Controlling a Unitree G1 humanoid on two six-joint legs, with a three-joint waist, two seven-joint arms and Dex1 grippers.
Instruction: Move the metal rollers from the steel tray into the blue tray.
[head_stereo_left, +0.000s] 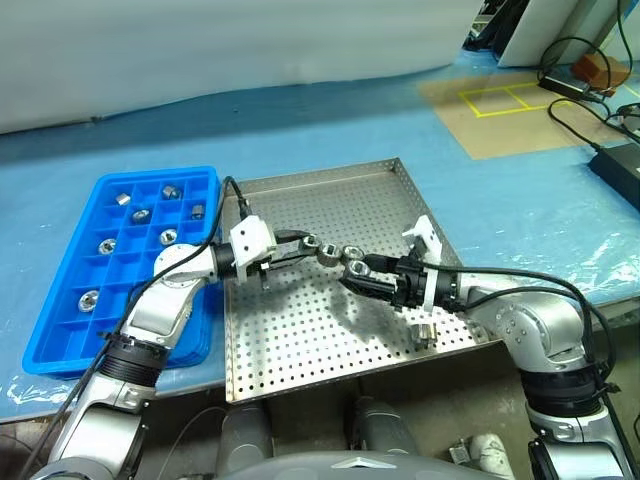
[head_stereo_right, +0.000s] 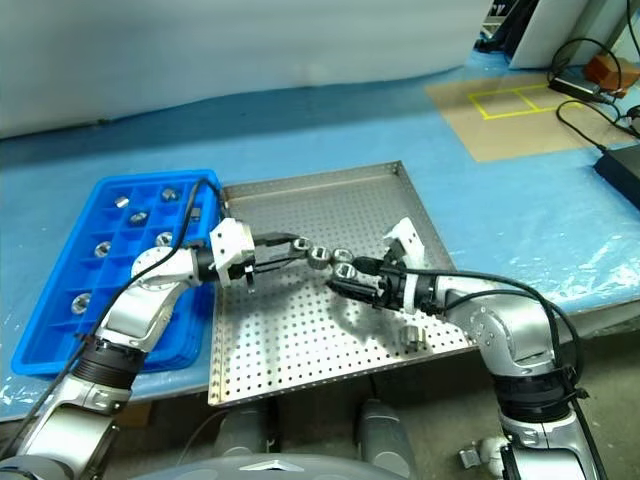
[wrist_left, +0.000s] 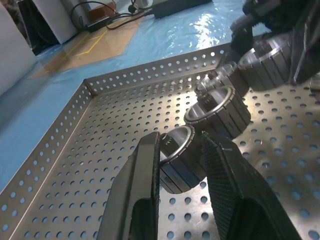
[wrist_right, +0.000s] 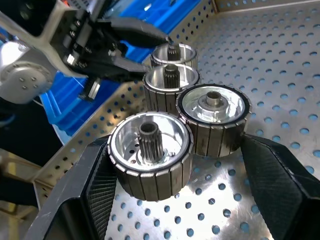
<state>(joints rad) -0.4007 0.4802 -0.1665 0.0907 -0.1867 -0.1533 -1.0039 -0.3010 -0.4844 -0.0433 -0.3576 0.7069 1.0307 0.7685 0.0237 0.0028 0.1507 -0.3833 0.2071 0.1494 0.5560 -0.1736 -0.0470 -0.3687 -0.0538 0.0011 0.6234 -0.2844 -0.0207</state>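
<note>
Four metal rollers cling together in a short chain (head_stereo_left: 333, 252) held above the steel tray (head_stereo_left: 300, 345), casting a shadow on its perforated floor. My left gripper (head_stereo_left: 303, 241) is shut on the chain's left end roller (wrist_left: 175, 157). My right gripper (head_stereo_left: 352, 275) is closed wide on the two rollers at the right end (wrist_right: 150, 160), one finger against each side. Another roller (head_stereo_left: 425, 332) lies on the steel tray near its front right corner. The blue tray (head_stereo_left: 60, 320) sits left of the steel tray, with several rollers (head_stereo_left: 122, 198) in its compartments.
Both trays rest on a blue sheet over the table. Black cables and a power brick (head_stereo_left: 615, 165) lie at the far right. A tan patch with yellow tape lines (head_stereo_left: 500, 100) is at the back right. The steel tray's front edge overhangs the table edge.
</note>
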